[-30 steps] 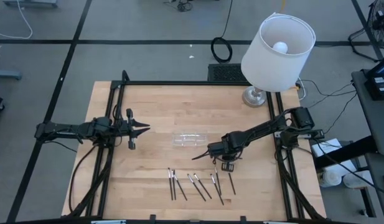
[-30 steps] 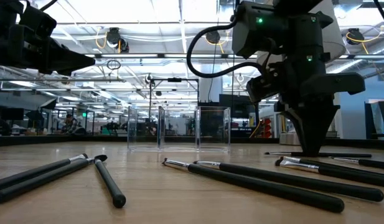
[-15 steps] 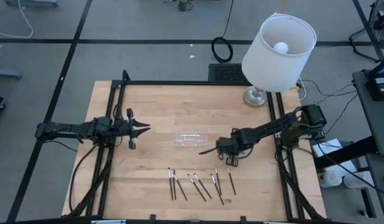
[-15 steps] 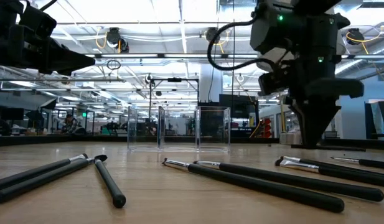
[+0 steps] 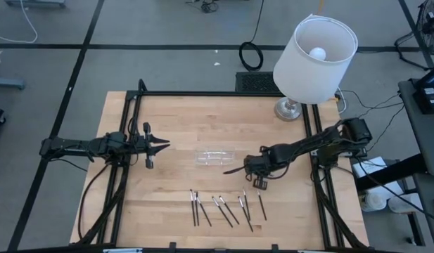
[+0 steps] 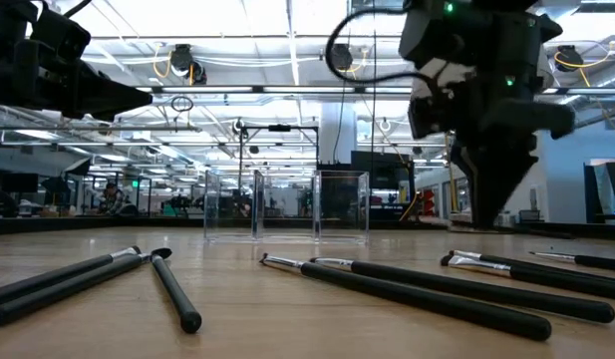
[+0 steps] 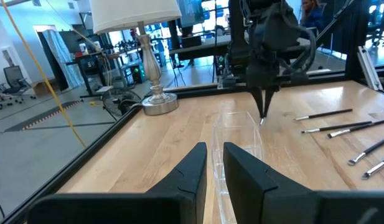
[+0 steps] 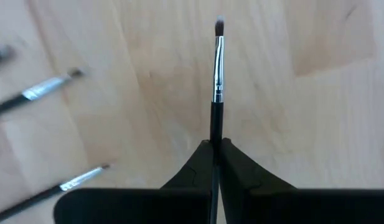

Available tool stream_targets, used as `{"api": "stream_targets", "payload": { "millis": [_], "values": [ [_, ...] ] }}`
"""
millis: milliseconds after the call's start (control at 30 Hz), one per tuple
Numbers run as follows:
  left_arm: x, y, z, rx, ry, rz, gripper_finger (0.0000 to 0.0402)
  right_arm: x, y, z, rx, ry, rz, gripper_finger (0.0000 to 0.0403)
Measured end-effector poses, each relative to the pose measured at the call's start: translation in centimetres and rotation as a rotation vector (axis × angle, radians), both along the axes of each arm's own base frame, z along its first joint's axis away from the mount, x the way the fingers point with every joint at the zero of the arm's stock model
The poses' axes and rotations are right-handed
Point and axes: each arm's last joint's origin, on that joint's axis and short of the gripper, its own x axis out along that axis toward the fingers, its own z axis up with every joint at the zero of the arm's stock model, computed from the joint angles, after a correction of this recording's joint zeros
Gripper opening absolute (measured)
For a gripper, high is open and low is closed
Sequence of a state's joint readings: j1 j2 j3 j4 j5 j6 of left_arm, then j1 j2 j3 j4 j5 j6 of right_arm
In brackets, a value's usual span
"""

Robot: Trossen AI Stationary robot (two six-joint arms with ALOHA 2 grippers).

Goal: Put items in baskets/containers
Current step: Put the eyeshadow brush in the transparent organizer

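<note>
A: Right gripper [image 8: 215, 144] status?

B: Clamped on one thin dark brush [image 8: 217, 68]. In the right wrist view the handle runs between the two pressed-together fingers, with the silvery ferrule and small dark tip sticking out ahead over bare wood. In the high view the held brush [image 5: 233, 169] reaches from the right gripper [image 5: 249, 166] toward the clear tray [image 5: 215, 156], and its far end stops just short of the tray's near corner.

A: Tray position?

B: Mid-table, between the two arms. Nothing lies in it.

A: Remaining brushes?

B: A loose row on the wooden table [image 5: 167, 126] toward its front edge, below the tray: a pair lying close together [image 5: 195, 208], several more [image 5: 224, 210] fanned beside them, and one [image 5: 261, 204] nearest the right arm. None touches the tray.

A: Left gripper [image 5: 162, 145]?

B: Hovering at the left side, well apart from the tray, fingers [image 7: 192, 167] slightly apart with a narrow gap, holding nothing. A white-shaded lamp [image 5: 314, 53] stands at the far right corner.
</note>
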State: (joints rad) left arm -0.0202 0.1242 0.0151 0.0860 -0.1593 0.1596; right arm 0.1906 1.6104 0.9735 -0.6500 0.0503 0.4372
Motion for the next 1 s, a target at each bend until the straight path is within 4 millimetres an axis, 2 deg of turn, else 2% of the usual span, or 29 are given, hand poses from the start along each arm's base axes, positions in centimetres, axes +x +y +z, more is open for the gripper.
{"api": "stream_targets", "payload": {
  "millis": [133,233,333,467,567,667,767,1000],
  "values": [
    [0.0,0.0,0.0,0.0,0.001,0.0,0.0065,0.1,0.4,1.7,0.022,-0.113,0.017,0.0],
    [0.0,0.0,0.0,0.0,0.001,0.0,0.0065,-0.1,0.8,3.8,0.044,-0.242,0.042,0.0],
    [0.0,0.0,0.0,0.003,0.001,0.0,0.0065,0.1,1.0,6.2,0.057,-0.433,0.08,0.0],
    [0.0,0.0,0.0,-0.002,-0.001,0.0,0.0065,0.7,1.0,9.2,-0.032,-0.709,0.113,0.0],
    [0.0,0.0,0.0,-0.006,-0.001,-0.001,0.0065,1.3,0.6,10.3,-0.121,-0.9,0.145,0.0],
    [0.0,0.0,0.0,-0.006,-0.002,-0.001,0.0065,1.6,-0.2,10.2,-0.174,-1.034,0.158,0.0],
    [0.0,0.0,0.0,-0.006,-0.002,-0.001,0.0065,1.9,-1.3,9.3,-0.226,-1.154,0.133,0.0],
    [0.0,0.0,0.0,0.0,0.0,-0.001,0.0065,1.6,-4.2,4.9,-0.303,-1.272,-0.013,0.0]
  ]
}}
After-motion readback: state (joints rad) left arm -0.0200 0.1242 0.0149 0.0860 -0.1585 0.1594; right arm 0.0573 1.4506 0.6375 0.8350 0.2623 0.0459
